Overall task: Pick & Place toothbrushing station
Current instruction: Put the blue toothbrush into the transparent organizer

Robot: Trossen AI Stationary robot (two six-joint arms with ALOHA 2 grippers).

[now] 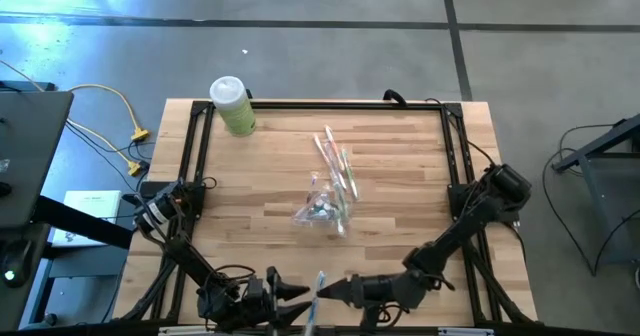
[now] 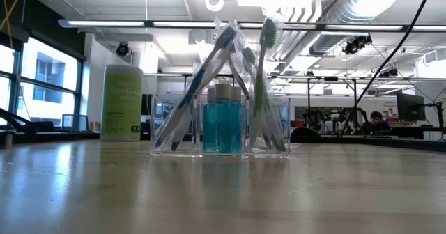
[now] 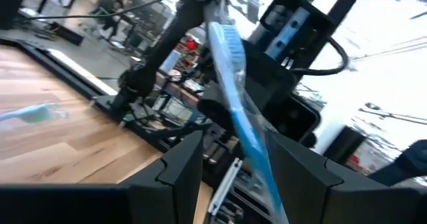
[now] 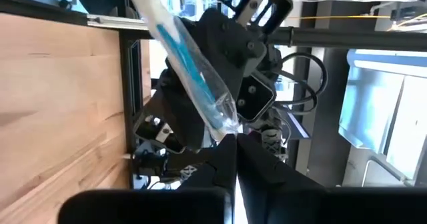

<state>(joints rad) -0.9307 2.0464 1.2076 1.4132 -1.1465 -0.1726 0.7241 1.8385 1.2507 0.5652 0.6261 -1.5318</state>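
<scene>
Wrapped blue toothbrush (image 1: 316, 301) at the tabletop's (image 1: 400, 196) near edge, right claw (image 1: 333, 290) pinching its wrapper end, left claw (image 1: 296, 294) spread around it, clear organizer (image 1: 325, 208) with toothbrushes mid-tabletop, green canister (image 1: 232, 105) at the far-left corner.

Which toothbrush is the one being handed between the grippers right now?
At the wooden table's near edge, between the left gripper and right gripper, stands a blue toothbrush in clear wrap. Unlike the toothbrushes in the clear organiser mid-table, it is pinched at its tip.
</scene>
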